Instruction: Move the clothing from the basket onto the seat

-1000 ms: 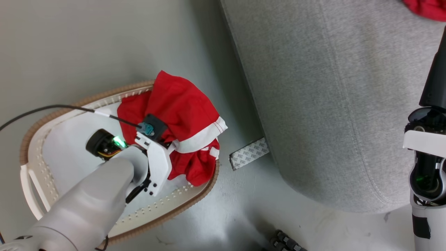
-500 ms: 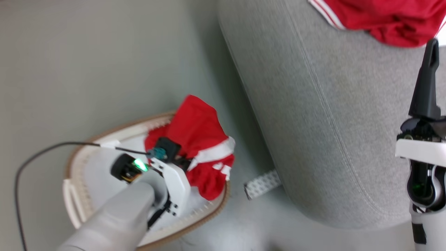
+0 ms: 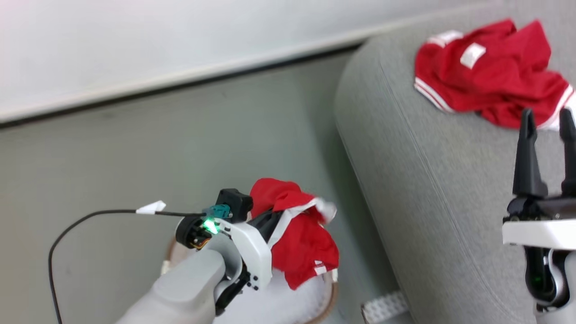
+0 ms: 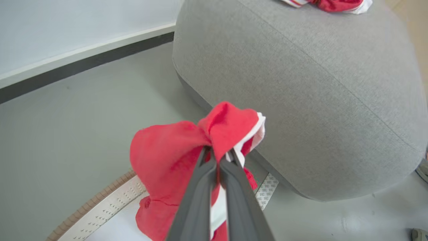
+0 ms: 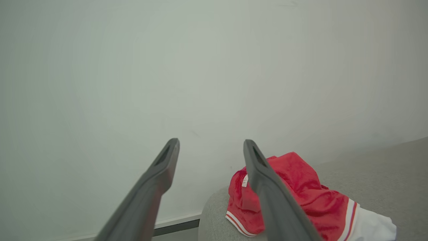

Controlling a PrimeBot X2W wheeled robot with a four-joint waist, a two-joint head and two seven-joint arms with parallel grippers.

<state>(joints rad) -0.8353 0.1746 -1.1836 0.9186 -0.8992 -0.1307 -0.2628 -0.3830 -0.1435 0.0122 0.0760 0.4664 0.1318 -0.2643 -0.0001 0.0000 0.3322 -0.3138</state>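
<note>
One garment (image 3: 486,85) lies on the seat (image 3: 427,189). My left pincer (image 4: 219,160) is clamped on a second garment (image 4: 167,157), hanging above the basket (image 4: 110,204) beside the seat; my right pincer (image 3: 546,117) stands apart, empty. I judge its carry to the seat is left.

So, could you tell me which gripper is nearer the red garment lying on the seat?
Right. The right gripper stands open close by that garment; the left gripper is beside the seat, above the basket, shut on a second red garment.
</note>
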